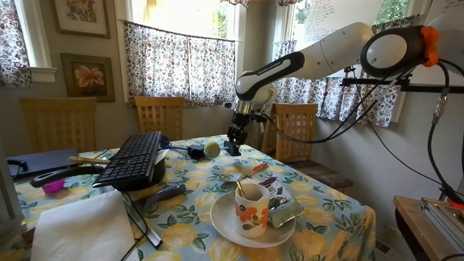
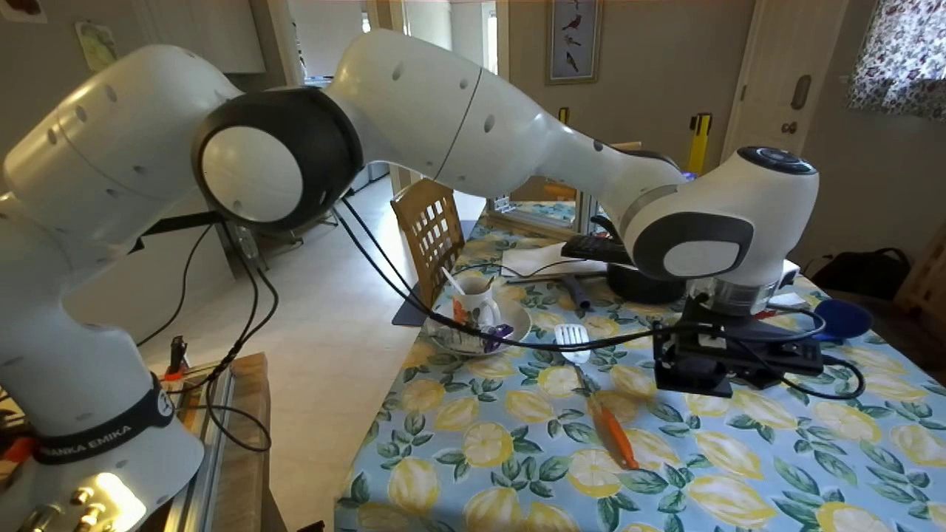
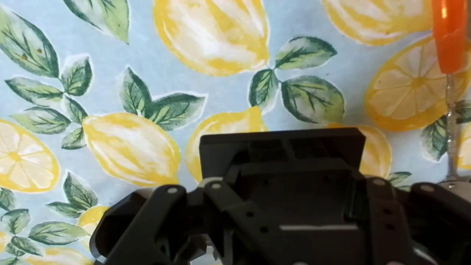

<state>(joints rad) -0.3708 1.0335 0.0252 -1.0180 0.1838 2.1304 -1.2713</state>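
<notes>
We note the claw [image 1: 235, 142] partly open, apparently clamped across a black block [image 3: 283, 142], presumably for a level hold. The block hangs above the table [image 1: 320, 217], toward its far corner in an exterior view, near the orange-handled spatula [image 2: 614, 434].

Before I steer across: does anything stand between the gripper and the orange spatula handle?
Nothing visible: the wrist view shows just tablecloth between the gripper and the orange spatula handle. An exterior view shows the arm's cable crossing in front of the spatula's head; how close it hangs is unclear.
</notes>
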